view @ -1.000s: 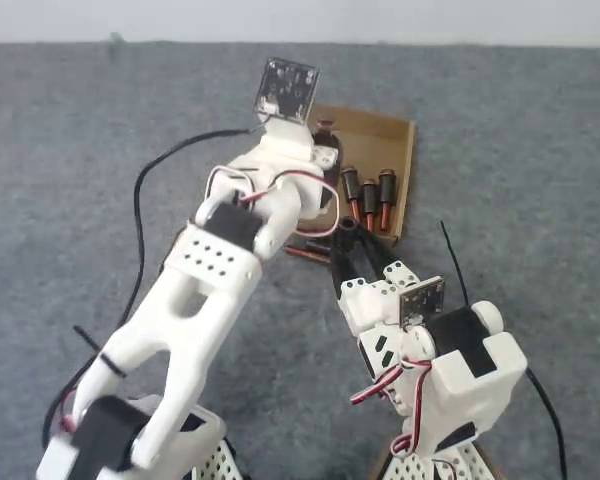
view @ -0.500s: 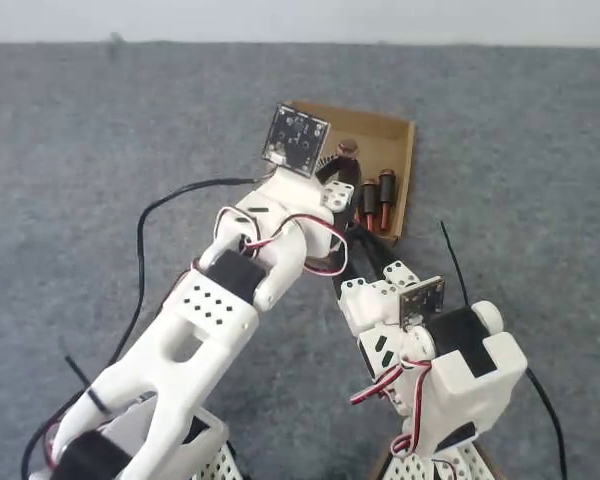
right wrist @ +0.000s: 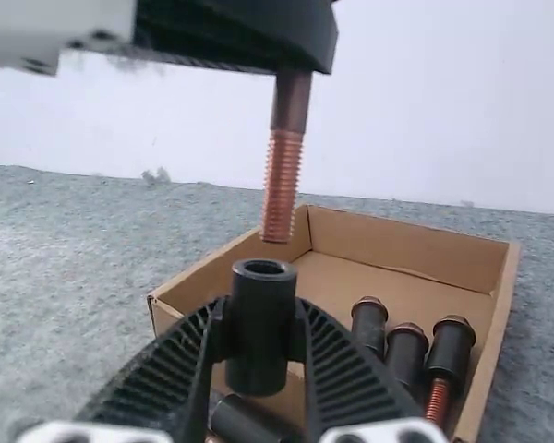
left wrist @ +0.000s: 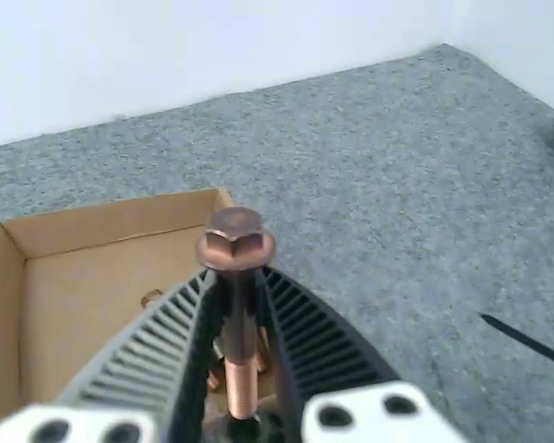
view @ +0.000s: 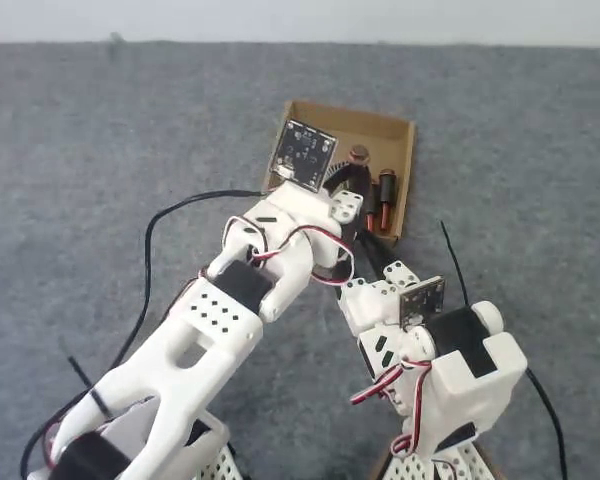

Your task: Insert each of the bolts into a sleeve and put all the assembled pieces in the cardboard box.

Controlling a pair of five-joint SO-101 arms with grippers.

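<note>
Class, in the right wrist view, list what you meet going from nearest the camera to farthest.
The right gripper holding the sleeve → three assembled pieces → far wall of the cardboard box → white wall. The hanging bolt is omitted: its depth is unclear.
</note>
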